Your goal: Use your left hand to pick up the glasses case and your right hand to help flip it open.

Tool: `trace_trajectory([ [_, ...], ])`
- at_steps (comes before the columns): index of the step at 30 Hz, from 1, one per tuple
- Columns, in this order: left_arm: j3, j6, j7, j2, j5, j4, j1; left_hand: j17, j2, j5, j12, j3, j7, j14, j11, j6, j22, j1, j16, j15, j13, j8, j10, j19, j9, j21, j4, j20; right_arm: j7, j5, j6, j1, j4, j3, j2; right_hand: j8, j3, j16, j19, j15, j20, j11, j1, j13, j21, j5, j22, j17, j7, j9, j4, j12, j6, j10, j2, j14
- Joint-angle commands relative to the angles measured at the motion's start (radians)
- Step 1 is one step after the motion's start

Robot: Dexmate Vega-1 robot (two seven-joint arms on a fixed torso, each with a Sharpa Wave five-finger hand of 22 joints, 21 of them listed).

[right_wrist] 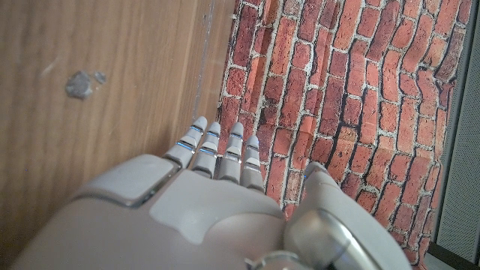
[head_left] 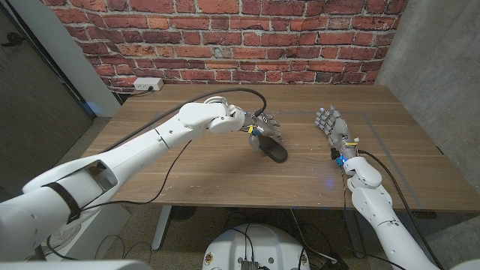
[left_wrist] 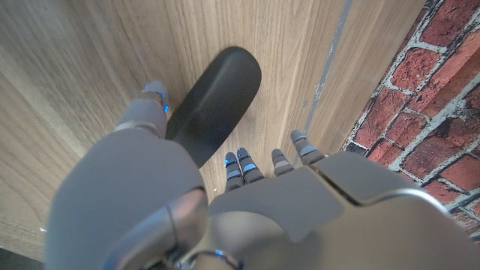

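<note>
A dark, oblong glasses case (head_left: 274,152) (left_wrist: 214,101) lies on the wooden table (head_left: 187,165) near its middle. My left hand (head_left: 262,129) (left_wrist: 187,195) hangs over the case's far end. Its thumb (left_wrist: 152,101) is against one long side and its fingers (left_wrist: 240,166) reach down by the other side. The case still lies on the wood, and I cannot tell a firm grip. My right hand (head_left: 334,127) (right_wrist: 217,187) stands to the right of the case, a hand's width away, with its fingers straight, apart and holding nothing.
A black cable (head_left: 225,94) runs from my left arm over the table's back part. A white power strip (head_left: 146,85) sits on the table's back left corner, by the brick wall (right_wrist: 337,90). A small grey mark (right_wrist: 79,82) shows on the wood ahead of my right hand.
</note>
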Motion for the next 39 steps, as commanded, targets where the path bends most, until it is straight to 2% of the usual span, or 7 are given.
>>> trace_trajectory([
  [1,0.029,0.018,0.053,-0.004,0.035,0.035,-0.01,0.003,0.009,-0.007,0.014,0.003,-0.006,0.011,-0.008,0.023,0.0,0.007,0.012,-0.009,0.002,0.013,0.026,0.01,0.001,-0.002,0.008,0.001,-0.002,-0.004,-0.001,-0.004,0.001,0.001,0.001,-0.001,-0.002,-0.001,0.006,0.006,0.005,-0.002,-0.005,0.001,-0.004,0.002,0.004,0.003,-0.004,0.004,0.001,-0.001,0.008,0.007,0.001,0.007],
  [11,0.059,0.016,0.084,-0.011,0.04,0.074,-0.031,0.003,0.019,-0.016,0.008,0.0,-0.025,0.019,-0.013,0.042,0.0,0.011,0.011,-0.017,0.002,0.02,0.035,0.017,0.0,-0.002,0.014,-0.002,-0.005,-0.006,-0.001,0.0,0.008,0.0,0.001,-0.001,-0.002,-0.002,0.006,0.006,0.006,0.0,-0.006,0.001,-0.005,0.002,0.005,0.003,-0.003,0.004,0.0,-0.002,0.009,0.007,0.0,0.006],
  [22,0.072,0.0,0.147,-0.02,0.016,0.115,-0.044,0.002,0.042,-0.041,0.016,-0.006,-0.047,0.088,-0.015,0.156,0.0,0.024,0.023,-0.057,-0.001,0.065,0.128,0.05,-0.006,0.002,0.022,-0.01,-0.008,-0.007,-0.004,0.006,0.018,0.002,-0.002,-0.002,-0.002,-0.002,0.007,0.005,0.006,0.002,-0.007,0.001,-0.007,0.003,0.005,0.003,-0.004,0.004,0.0,-0.004,0.009,0.007,-0.001,0.006],
  [28,0.078,-0.001,0.184,-0.02,0.014,0.13,-0.044,0.004,0.058,-0.054,0.02,-0.014,-0.047,0.139,-0.016,0.214,0.0,0.014,0.034,-0.089,-0.005,0.085,0.192,0.067,-0.011,0.003,0.037,-0.016,-0.004,-0.005,-0.003,0.016,0.033,0.001,-0.003,-0.003,-0.002,-0.001,0.007,0.005,0.007,0.001,-0.007,0.001,-0.008,0.003,0.005,0.003,-0.003,0.004,0.0,-0.005,0.009,0.008,-0.001,0.008],
  [32,0.082,-0.001,0.214,-0.017,0.022,0.134,-0.043,0.007,0.072,-0.064,0.038,-0.015,-0.059,0.201,-0.016,0.297,0.0,0.027,0.046,-0.121,-0.001,0.115,0.293,0.085,-0.018,0.004,0.035,-0.022,-0.002,-0.006,-0.005,0.024,0.042,-0.001,-0.005,-0.003,-0.002,-0.002,0.007,0.005,0.006,0.004,-0.007,0.001,-0.008,0.003,0.005,0.003,-0.004,0.004,0.0,-0.004,0.009,0.01,0.0,0.008],
  [35,0.085,0.007,0.209,-0.019,0.024,0.135,-0.045,0.009,0.088,-0.067,0.04,-0.011,-0.059,0.221,-0.016,0.335,0.001,0.031,0.049,-0.13,-0.001,0.129,0.325,0.091,-0.02,0.004,0.038,-0.024,0.003,-0.003,-0.005,0.03,0.051,-0.003,-0.006,-0.003,-0.002,-0.002,0.007,0.006,0.006,0.005,-0.008,0.001,-0.009,0.003,0.005,0.003,-0.003,0.004,0.001,-0.005,0.01,0.01,0.0,0.008],
  [39,0.088,0.016,0.207,-0.024,0.021,0.138,-0.046,0.013,0.136,-0.074,0.045,0.002,-0.06,0.246,-0.015,0.407,0.002,0.032,0.052,-0.142,-0.004,0.151,0.39,0.097,-0.025,0.003,0.052,-0.02,0.007,-0.002,-0.005,0.036,0.059,-0.005,-0.008,-0.003,-0.002,-0.002,0.007,0.006,0.005,0.001,-0.008,0.001,-0.01,0.003,0.005,0.002,-0.004,0.004,0.001,-0.005,0.011,0.011,0.0,0.007],
])
